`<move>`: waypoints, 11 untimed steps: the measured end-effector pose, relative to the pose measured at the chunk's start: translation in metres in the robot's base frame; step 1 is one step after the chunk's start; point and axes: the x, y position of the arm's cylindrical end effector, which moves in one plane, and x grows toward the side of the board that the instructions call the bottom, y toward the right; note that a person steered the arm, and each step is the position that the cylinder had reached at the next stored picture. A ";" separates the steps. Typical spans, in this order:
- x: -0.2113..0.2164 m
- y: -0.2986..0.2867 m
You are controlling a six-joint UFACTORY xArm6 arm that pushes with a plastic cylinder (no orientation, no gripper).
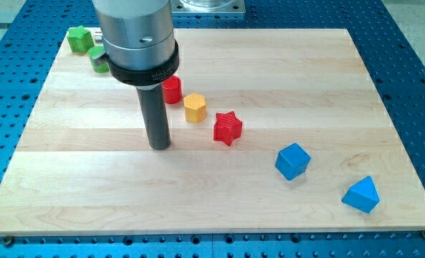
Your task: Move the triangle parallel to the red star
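Observation:
The blue triangle block (361, 195) lies near the board's lower right corner. The red star (228, 128) sits near the middle of the board. My tip (159, 147) rests on the board left of the red star and slightly lower, far from the triangle. A blue cube (292, 160) lies between the star and the triangle.
A yellow hexagon block (195, 108) and a red cylinder (172, 90) line up toward the upper left of the star. Two green blocks (79, 38) (98, 59) sit at the board's top left corner, one partly hidden by the arm. The wooden board (305, 79) lies on a blue perforated table.

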 end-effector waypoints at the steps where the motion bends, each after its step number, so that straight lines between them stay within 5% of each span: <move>1: 0.000 0.000; 3: 0.025 0.001; 4: 0.085 0.037; 6: 0.106 0.239; 7: 0.120 0.290; 8: 0.119 0.334; 10: -0.012 0.280; 11: 0.063 0.321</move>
